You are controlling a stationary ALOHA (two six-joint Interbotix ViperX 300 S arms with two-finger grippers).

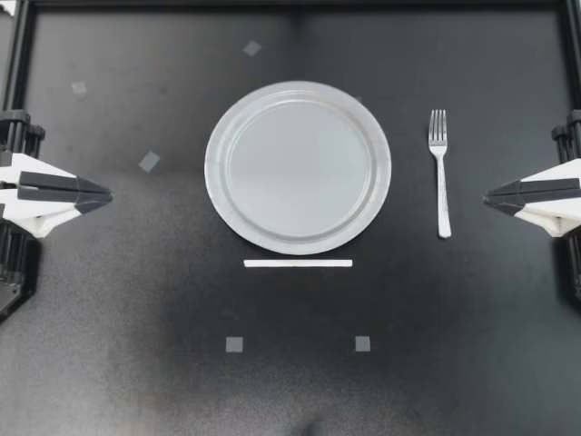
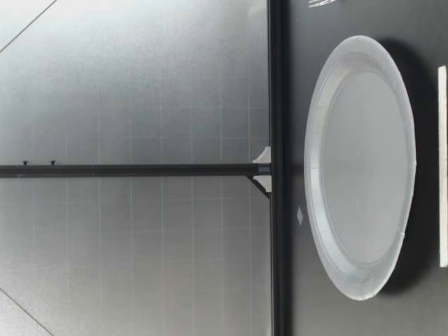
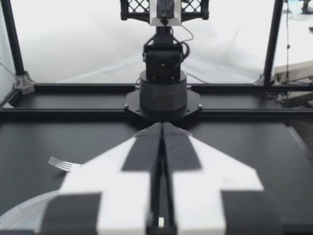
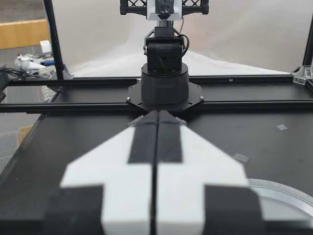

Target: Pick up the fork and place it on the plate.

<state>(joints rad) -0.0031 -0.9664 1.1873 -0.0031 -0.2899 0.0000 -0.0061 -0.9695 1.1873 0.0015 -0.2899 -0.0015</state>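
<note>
A silver fork [image 1: 440, 168] lies flat on the black table, tines pointing to the far side, just right of a grey round plate [image 1: 298, 100] that holds nothing. My left gripper [image 1: 107, 194] rests shut at the table's left edge, far from both. At the right edge my right gripper [image 1: 487, 195] is shut too, a short way right of the fork's handle. In the left wrist view the fork's tines [image 3: 60, 163] and the plate's rim [image 3: 19, 213] show beside the shut fingers [image 3: 146, 147]. The right wrist view shows shut fingers [image 4: 144, 134] and the plate's rim [image 4: 283, 193]. The low view shows the plate [image 2: 315, 175].
A white strip [image 1: 298, 263] lies on the table just in front of the plate. Small grey tape squares [image 1: 234, 344] dot the surface. A black frame rail [image 1: 290, 4] borders the table. Each wrist view shows the opposite arm's base [image 3: 163, 93].
</note>
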